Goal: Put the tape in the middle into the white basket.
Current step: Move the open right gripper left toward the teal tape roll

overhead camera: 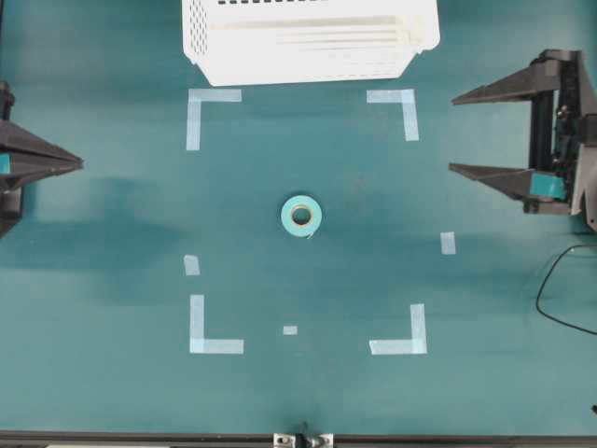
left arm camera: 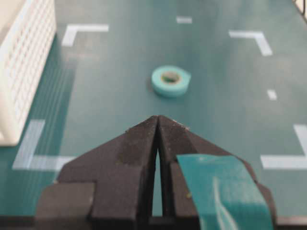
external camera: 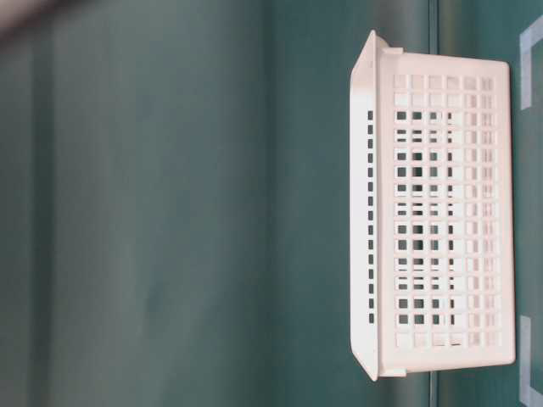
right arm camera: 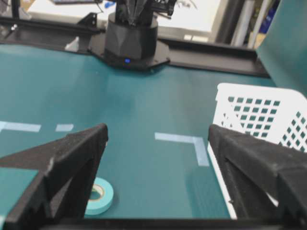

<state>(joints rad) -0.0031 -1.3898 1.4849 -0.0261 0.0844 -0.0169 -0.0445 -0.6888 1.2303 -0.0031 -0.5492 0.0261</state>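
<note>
Tape [overhead camera: 301,216]: a small light-teal ring with a tan cardboard core, lying flat on its side, hole facing up, on the teal surface in the middle of the marked square; nothing touches it. White basket [overhead camera: 311,42]: a large white rectangular plastic basket with walls pierced by rows of square and slotted holes, standing at the far edge of the surface, just beyond the square and well apart from the tape.

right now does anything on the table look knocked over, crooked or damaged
Nothing stands out. The tape lies flat in the middle of the marked area, the white basket sits upright at the far edge, and neither the left gripper nor the right gripper touches anything.
</note>
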